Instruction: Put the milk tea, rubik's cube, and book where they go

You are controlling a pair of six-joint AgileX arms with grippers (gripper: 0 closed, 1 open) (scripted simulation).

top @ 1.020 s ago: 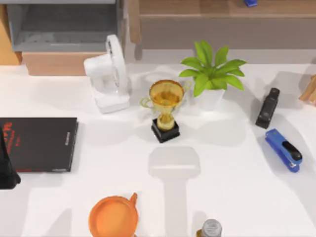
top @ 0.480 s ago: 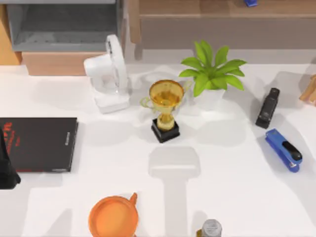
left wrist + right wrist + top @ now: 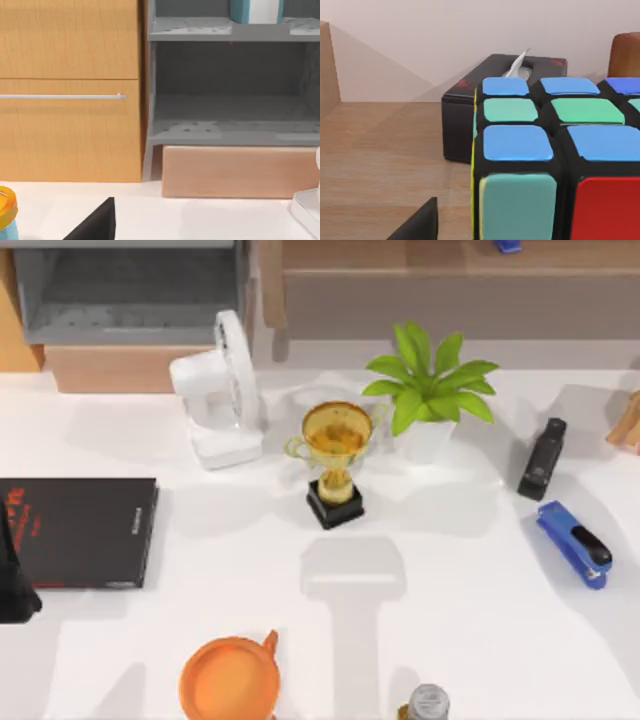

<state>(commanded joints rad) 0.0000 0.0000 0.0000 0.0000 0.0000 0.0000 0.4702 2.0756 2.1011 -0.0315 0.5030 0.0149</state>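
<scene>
The rubik's cube (image 3: 555,165) sits close up in the right wrist view on a wooden shelf (image 3: 380,165), showing blue, green, teal and red squares. One black fingertip (image 3: 417,225) of my right gripper stands beside it with a gap between them, so the jaws are open. The book (image 3: 255,10), teal with white page edges, stands on the upper grey shelf (image 3: 190,27) in the left wrist view. My left gripper's black fingertip (image 3: 95,227) hangs low over the white table, holding nothing. I cannot pick out the milk tea for certain.
On the table are a thin black book (image 3: 80,530), a white fan (image 3: 220,390), a gold trophy (image 3: 335,460), a plant (image 3: 430,385), a black stapler (image 3: 542,458), a blue stapler (image 3: 575,543), an orange cup (image 3: 230,678) and a bottle (image 3: 428,703). A black tissue box (image 3: 465,115) stands behind the cube.
</scene>
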